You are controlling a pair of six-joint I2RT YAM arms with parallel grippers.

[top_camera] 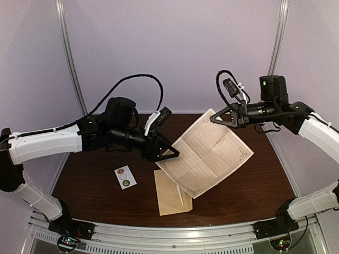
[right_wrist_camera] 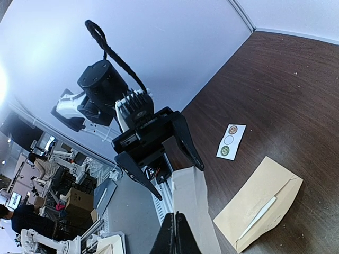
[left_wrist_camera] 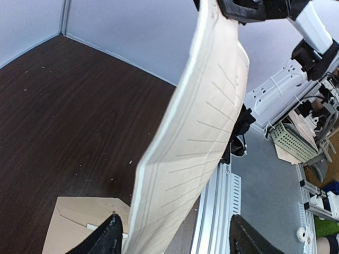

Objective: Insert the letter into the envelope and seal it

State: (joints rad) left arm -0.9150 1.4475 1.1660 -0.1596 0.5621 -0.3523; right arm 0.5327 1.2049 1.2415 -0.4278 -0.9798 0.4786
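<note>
Top external, envelope (top_camera: 170, 197) flat on table (top_camera: 90, 182), letter (top_camera: 212, 153) aloft, right tool (top_camera: 216, 119) pinching it, left tool (top_camera: 172, 153) wide.

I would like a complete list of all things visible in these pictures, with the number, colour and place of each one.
letter: one, cream with a printed border, held tilted in the air above the table
envelope: one, tan, flat on the table, partly under the letter in the top view
sticker card: one, white with round dots, on the table left of the envelope
table: one, dark brown wood
left arm: one, white and black, left side
right arm: one, white and black, right side
left gripper: one, black, open, a finger on each side of the letter's lower edge
right gripper: one, black, shut on the letter's upper corner
</note>
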